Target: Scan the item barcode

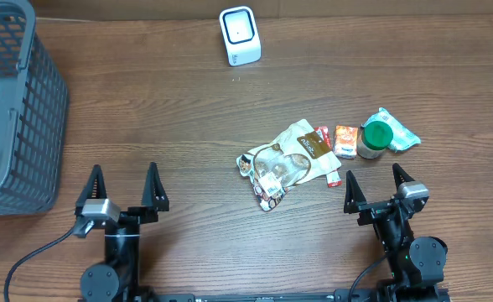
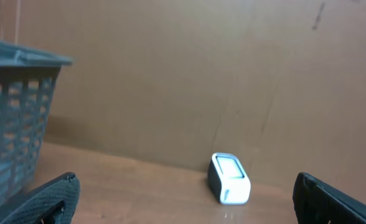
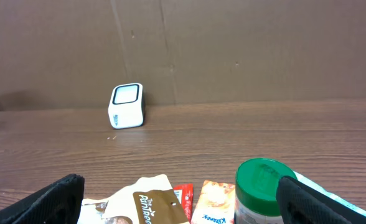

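Left gripper (image 1: 123, 169) and right gripper (image 1: 373, 174) gape wide, empty. The jar (image 1: 376, 139), far from the scanner (image 1: 240, 35), looks rigid (probably slick); grip its body.

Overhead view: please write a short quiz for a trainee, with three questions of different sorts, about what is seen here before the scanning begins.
1. True or false: the left gripper and the right gripper both stand open and empty.
2. Multiple choice: the small white box-shaped scanner stands A) at the far side, near the middle; B) in the near right corner; C) in the near left corner.
3. Fill in: the jar with the green round lid is beside the flat orange packet, on the ___ arm's side.

Key: 1 true; 2 A; 3 right.
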{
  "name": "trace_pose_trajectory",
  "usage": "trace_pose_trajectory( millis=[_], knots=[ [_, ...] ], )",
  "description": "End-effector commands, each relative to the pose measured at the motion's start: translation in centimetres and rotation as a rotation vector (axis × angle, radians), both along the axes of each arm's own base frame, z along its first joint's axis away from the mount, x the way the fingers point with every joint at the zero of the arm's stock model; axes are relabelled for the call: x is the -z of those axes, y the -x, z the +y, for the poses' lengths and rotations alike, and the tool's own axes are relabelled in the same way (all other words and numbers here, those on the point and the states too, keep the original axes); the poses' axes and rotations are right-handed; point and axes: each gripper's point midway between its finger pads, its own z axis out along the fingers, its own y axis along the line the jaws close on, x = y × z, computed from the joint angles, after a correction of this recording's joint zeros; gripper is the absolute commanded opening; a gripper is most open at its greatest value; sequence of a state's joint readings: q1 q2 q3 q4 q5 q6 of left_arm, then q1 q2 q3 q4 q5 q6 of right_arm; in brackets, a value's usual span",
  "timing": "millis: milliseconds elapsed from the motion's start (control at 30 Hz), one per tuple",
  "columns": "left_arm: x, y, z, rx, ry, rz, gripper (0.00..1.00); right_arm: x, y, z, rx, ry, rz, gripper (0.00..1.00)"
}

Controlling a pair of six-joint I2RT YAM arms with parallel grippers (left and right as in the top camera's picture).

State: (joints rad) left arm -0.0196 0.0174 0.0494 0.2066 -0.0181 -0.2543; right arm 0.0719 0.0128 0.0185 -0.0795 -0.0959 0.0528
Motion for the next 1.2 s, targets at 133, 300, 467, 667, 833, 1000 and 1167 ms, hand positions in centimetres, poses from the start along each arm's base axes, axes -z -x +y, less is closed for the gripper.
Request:
trace_pose_trajectory(
  millis=[133, 300, 467, 667, 833, 1000, 1167],
  knots=[
    [3.4, -0.6, -0.2, 0.001, -0.04, 0.095, 1.0, 0.2, -0.1, -0.4, 0.019, -0.007, -0.001, 1.0],
    [5.7, -0.9, -0.2, -0.002, -0.081, 0.189, 1.0, 0.2, -0.1, -0.4, 0.019, -0.007, -0.001, 1.0],
    [8.8, -0.8, -0.2, -0.003, -0.155, 0.314, 1.0, 0.2, -0.1, -0.4, 0.019, -0.007, -0.001, 1.0],
    [8.8, -0.8, -0.2, -0.013, -0.279, 0.311, 1.0, 0.2, -0.1, -0.4, 0.019, -0.007, -0.001, 1.0],
    [8.8, -0.8, -0.2, -0.011, -0.281, 0.31, 1.0, 0.2, -0.1, -0.4, 0.019, -0.007, -0.001, 1.0],
    [8.8, -0.8, -0.2, -0.011, -0.282, 0.31, 1.0, 0.2, -0.1, -0.4, 0.019, -0.007, -0.001, 1.0],
    [8.8, -0.8, -0.2, -0.011, -0.282, 0.31, 1.0, 0.2, -0.1, -0.4, 0.019, -0.007, -0.001, 1.0]
  ],
)
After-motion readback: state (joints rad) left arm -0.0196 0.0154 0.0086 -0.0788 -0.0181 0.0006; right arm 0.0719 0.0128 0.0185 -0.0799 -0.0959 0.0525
